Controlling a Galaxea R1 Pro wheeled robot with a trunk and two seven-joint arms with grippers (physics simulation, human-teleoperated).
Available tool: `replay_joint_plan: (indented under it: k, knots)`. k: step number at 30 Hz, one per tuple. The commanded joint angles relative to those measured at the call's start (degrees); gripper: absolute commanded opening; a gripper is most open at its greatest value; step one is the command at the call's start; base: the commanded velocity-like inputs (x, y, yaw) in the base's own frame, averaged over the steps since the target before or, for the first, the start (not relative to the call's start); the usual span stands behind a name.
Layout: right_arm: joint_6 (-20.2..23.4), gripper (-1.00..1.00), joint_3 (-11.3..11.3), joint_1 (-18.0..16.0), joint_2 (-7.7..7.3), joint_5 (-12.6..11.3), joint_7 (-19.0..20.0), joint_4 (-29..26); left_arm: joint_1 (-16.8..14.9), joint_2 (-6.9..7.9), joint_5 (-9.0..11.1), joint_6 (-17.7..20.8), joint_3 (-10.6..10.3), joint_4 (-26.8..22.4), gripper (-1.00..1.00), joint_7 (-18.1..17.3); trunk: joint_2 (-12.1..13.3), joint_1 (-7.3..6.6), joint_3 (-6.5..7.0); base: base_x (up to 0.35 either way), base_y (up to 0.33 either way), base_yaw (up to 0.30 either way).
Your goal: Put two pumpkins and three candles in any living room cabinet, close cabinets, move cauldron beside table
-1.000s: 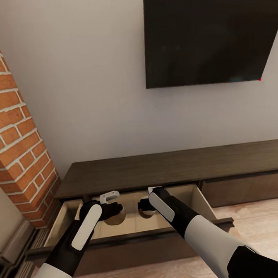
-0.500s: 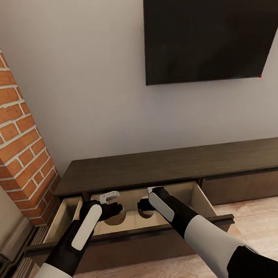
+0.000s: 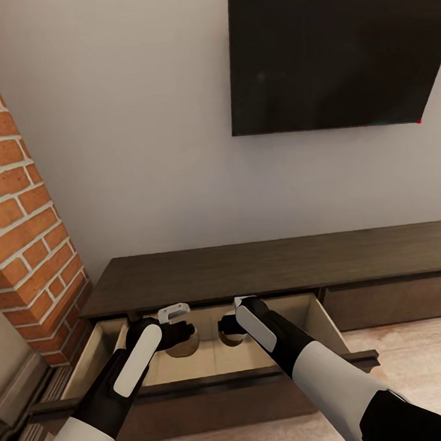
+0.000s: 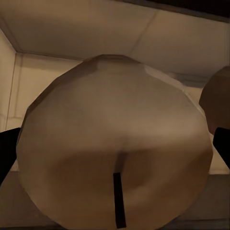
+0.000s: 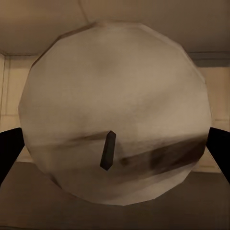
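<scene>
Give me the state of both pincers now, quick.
Left pincer: shut on a tan candle, over the open cabinet drawer.
Right pincer: shut on a grey candle, over the same drawer.

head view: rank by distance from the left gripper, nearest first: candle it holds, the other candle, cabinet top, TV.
1. The candle held in the left gripper, over the open drawer.
2. The other candle, just to its right, in the right gripper.
3. The cabinet top, above and behind the drawer.
4. The TV, high on the wall, up and to the right.
</scene>
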Motion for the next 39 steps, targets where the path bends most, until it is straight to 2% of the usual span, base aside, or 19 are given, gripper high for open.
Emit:
replay_joint_plan:
  k: [1, 14, 28, 39]
  knots:
    - [0.0, -1.0, 0.2, -0.1, -0.03, -0.6, -0.6, -0.1, -0.1, 0.06, 0.6, 0.0, -0.1, -0.1, -1.0, 0.6, 0.0, 0.01, -0.06, 0.201, 0.0, 0.0]
    - [0.0, -1.0, 0.2, -0.1, -0.02, -0.6, -0.6, -0.1, -0.1, 0.06, 0.6, 0.0, -0.1, -0.1, -1.0, 0.5, 0.0, 0.01, -0.06, 0.049, 0.0, 0.0]
    - [0.1, -1.0, 0.3, -0.1, 0.09, -0.6, -1.0, 0.0, 0.0, 0.06, 0.5, 0.1, -0.5, -0.1, -1.0, 1.0, -5.6, 3.08, -2.57, 0.0, 0.0, 0.0]
    - [-0.3, -1.0, 0.5, -0.1, 0.13, -0.4, -1.0, 0.0, -0.1, 0.06, 0.5, 0.0, 0.1, -0.1, -1.0, 1.1, -5.8, 3.36, -5.01, 0.0, 0.0, 0.0]
